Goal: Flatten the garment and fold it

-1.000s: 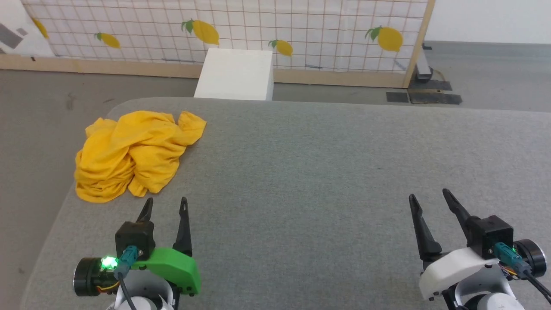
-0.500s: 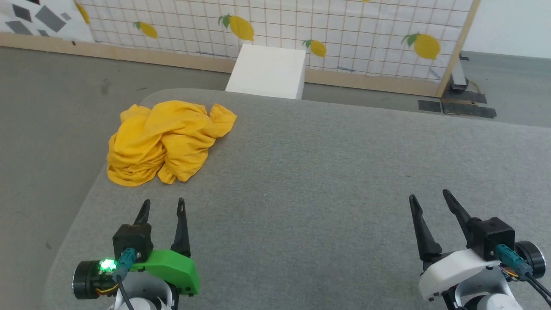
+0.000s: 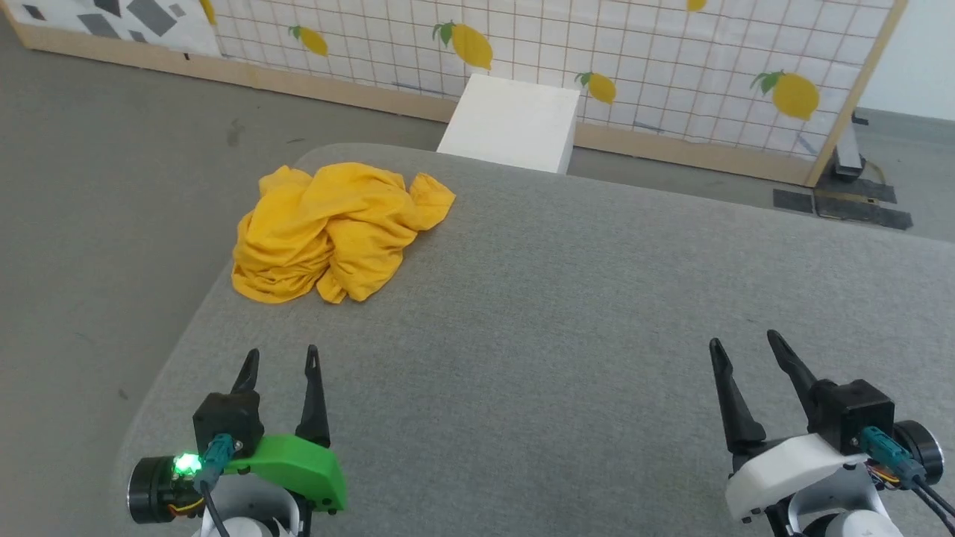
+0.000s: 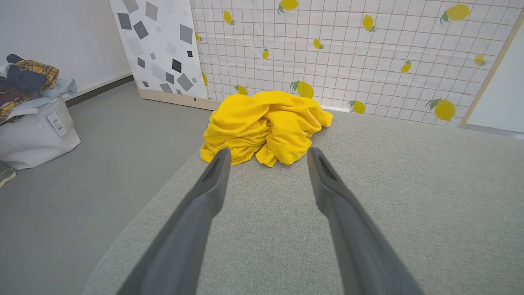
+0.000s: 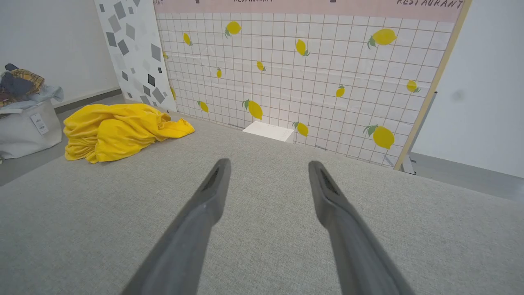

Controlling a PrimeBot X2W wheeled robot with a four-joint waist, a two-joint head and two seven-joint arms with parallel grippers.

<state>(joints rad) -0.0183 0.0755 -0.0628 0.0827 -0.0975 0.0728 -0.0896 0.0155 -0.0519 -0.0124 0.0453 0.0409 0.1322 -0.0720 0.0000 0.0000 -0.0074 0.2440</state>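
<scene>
The garment (image 3: 339, 231) is a crumpled heap of bright yellow T-shirt, bunched so tightly that only plain yellow cloth shows and no print, sleeve or hem can be told apart. It lies straight ahead of the left jaws, framed between their two dark fingers (image 4: 204, 196) in the left wrist view but well beyond the tips, with nothing touching it. From the right jaws it sits far off to the left and ahead, with bare grey worktop (image 3: 559, 313) between. Both pairs of jaws stand wide open and empty, held low over the near part of the worktop with fingers pointing forward, which reads as a ready stance before the first reach. The heap lies close to the far left corner of the worktop, its outer folds near the rounded edge above the floor (image 3: 112, 186), so there is little room to spread it where it is. It will probably need pulling toward the middle, and the left jaws are the nearer pair for that. Beyond the worktop stand a white box (image 3: 515, 123) and a lemon-print screen (image 3: 671, 67).
</scene>
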